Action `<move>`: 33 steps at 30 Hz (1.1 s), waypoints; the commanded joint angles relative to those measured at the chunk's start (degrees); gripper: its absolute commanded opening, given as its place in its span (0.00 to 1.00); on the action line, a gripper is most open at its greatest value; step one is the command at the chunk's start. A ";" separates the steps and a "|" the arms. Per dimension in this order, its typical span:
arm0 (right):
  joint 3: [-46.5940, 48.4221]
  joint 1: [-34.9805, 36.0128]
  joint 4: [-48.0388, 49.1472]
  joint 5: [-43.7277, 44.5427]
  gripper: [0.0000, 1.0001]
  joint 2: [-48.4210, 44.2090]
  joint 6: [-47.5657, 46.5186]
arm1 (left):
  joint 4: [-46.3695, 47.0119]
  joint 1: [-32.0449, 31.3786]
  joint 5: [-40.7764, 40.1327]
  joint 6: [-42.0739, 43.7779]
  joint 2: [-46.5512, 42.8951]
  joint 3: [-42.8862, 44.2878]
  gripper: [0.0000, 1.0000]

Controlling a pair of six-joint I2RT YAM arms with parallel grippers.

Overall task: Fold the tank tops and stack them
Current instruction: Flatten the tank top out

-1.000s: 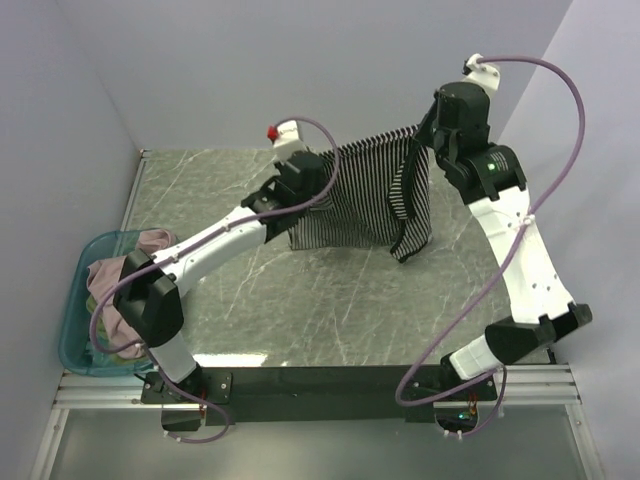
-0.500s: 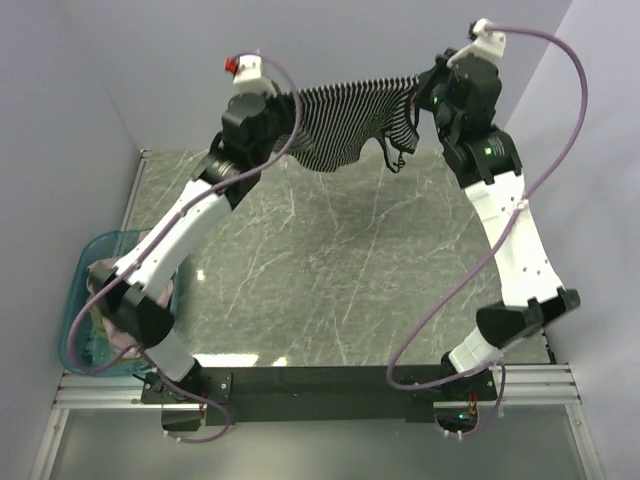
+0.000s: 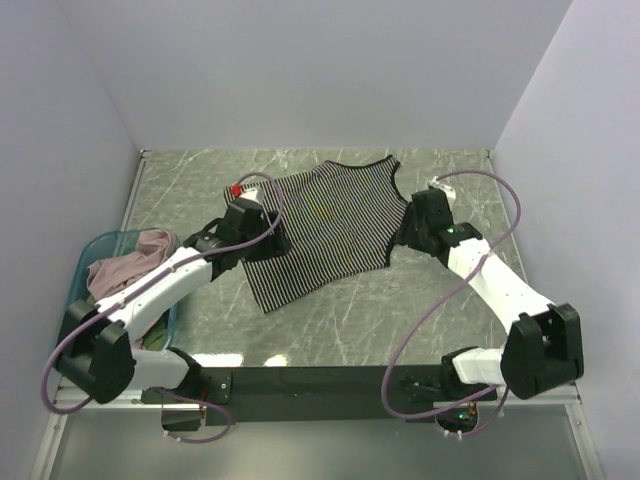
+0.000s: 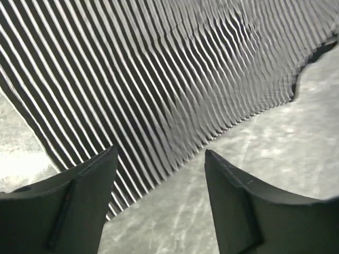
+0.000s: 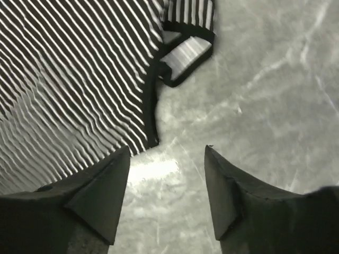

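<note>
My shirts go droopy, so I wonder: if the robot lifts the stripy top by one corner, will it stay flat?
It would probably flop down: the striped top lies flat on the table with little ripples, so it is soft cloth. It looks thin, so likely light. A push would probably bunch it up.

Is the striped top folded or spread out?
Spread out: the striped top lies flat on the table as one broad sheet.

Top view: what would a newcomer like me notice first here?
The black-and-white striped tank top lies spread out on the green marbled table, mid-table toward the back. The left gripper and right gripper sit open at its two side edges. At the left edge, a teal tub holds pink cloth.
</note>
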 commanded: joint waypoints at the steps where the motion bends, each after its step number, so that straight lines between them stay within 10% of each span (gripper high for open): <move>1: 0.26 -0.12 3.67 0.13 0.68 -9.13 2.39 | 0.00 0.15 -0.62 -3.11 -5.90 4.04 0.75; 7: -3.52 2.78 5.50 0.66 0.72 -8.55 4.59 | -6.17 0.85 -9.16 -10.21 -3.10 6.25 0.65; 19: 0.34 -2.74 13.42 5.75 0.72 10.52 8.29 | -1.33 1.38 -1.79 -22.45 -3.08 -7.89 0.51; 33: 9.83 -12.24 11.32 4.88 0.51 22.47 10.05 | -1.94 0.33 -0.03 -21.75 1.39 -11.15 0.41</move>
